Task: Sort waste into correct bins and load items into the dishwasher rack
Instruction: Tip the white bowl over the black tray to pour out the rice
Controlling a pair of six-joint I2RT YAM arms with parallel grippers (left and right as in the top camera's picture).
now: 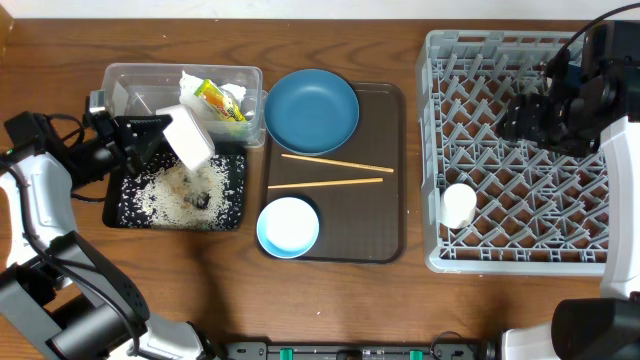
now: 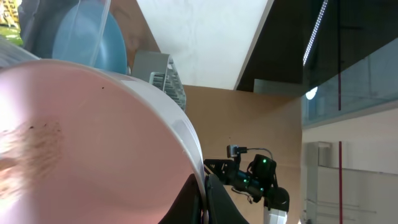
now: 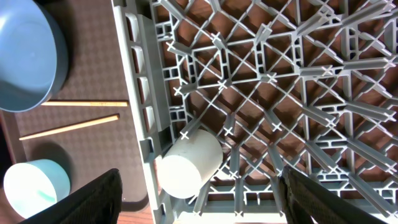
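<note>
Overhead, a brown wooden table (image 1: 60, 60) carries everything; the left wrist view catches a pale room with a glass partition behind. The left gripper (image 1: 158, 130) is clenched on the rim of the white bowl (image 1: 190, 138), holding it tipped over the black tray (image 1: 232, 205) at centre left, where rice scraps (image 1: 160, 195) lie scattered. The right gripper (image 1: 520, 118) hangs spread wide, holding nothing, above the grey dishwasher rack (image 1: 432, 150) at right.

A white cup (image 1: 459, 205) sits tilted in the rack's lower-left corner. Crumpled tissue (image 1: 232, 90) and a yellow snack wrapper (image 1: 220, 102) lie in the clear tub (image 1: 130, 80) at upper left. The brown serving tray (image 1: 385, 220) in the middle holds a dark-blue plate (image 1: 311, 108), two chopsticks (image 1: 335, 163) and a light-blue bowl (image 1: 288, 227).
</note>
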